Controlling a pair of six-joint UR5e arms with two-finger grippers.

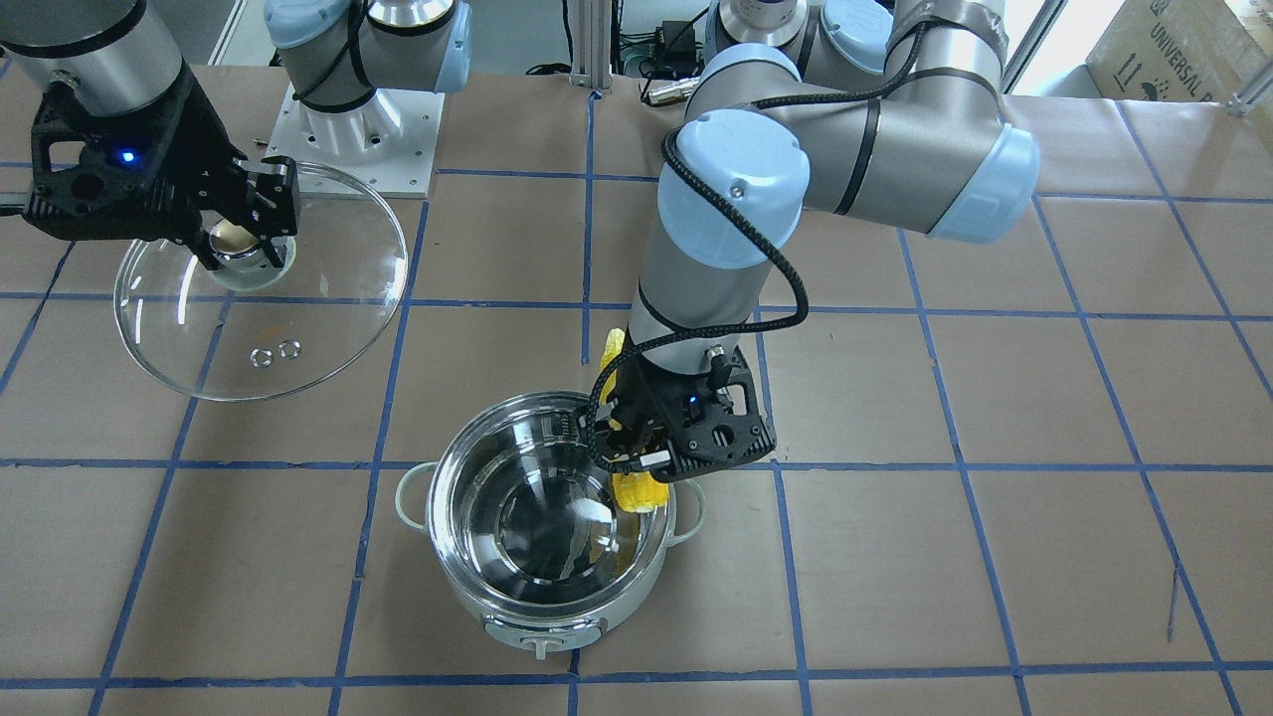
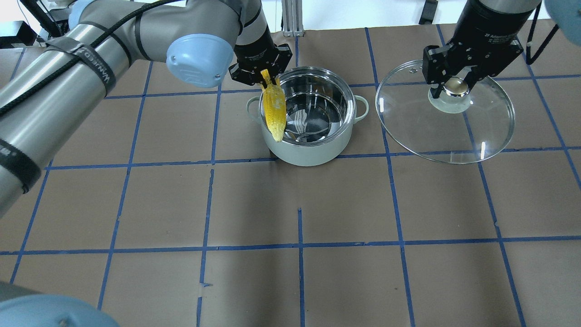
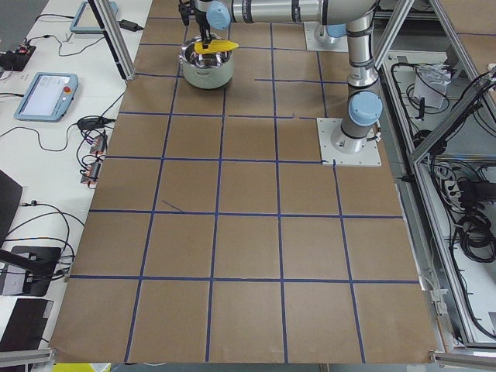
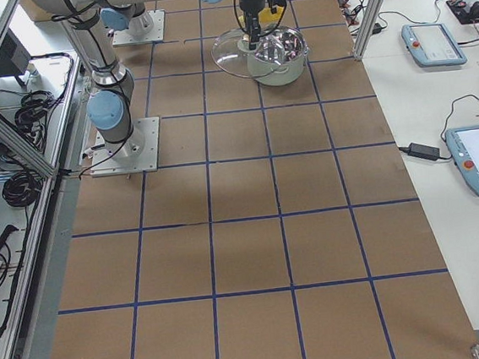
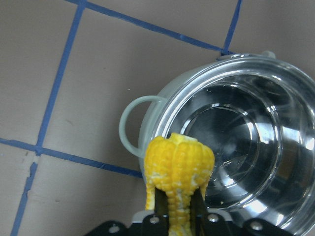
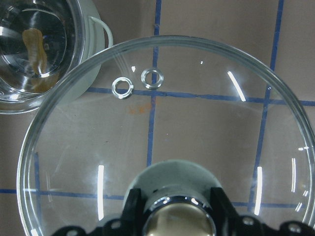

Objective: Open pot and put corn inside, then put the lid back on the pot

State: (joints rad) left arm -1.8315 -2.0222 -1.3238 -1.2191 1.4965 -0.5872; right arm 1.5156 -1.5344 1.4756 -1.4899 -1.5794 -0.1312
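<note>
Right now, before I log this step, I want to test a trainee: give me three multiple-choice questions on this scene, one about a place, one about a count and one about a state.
1. Where is the corn?
A. in the left gripper, over the pot's rim
B. flat on the table
C. in a person's hand

2. How many small rings are set in the lid?
A. one
B. four
C. two

3. The pot is:
A. covered
B. uncovered
C. lying on its side

Answers:
1 A: the left wrist view shows the fingers clamped on the cob, its end above the rim.
2 C: the right wrist view shows two rings side by side in the glass.
3 B: the lid is off to one side, with the right gripper closed on its knob, and the steel inside shows.
</note>
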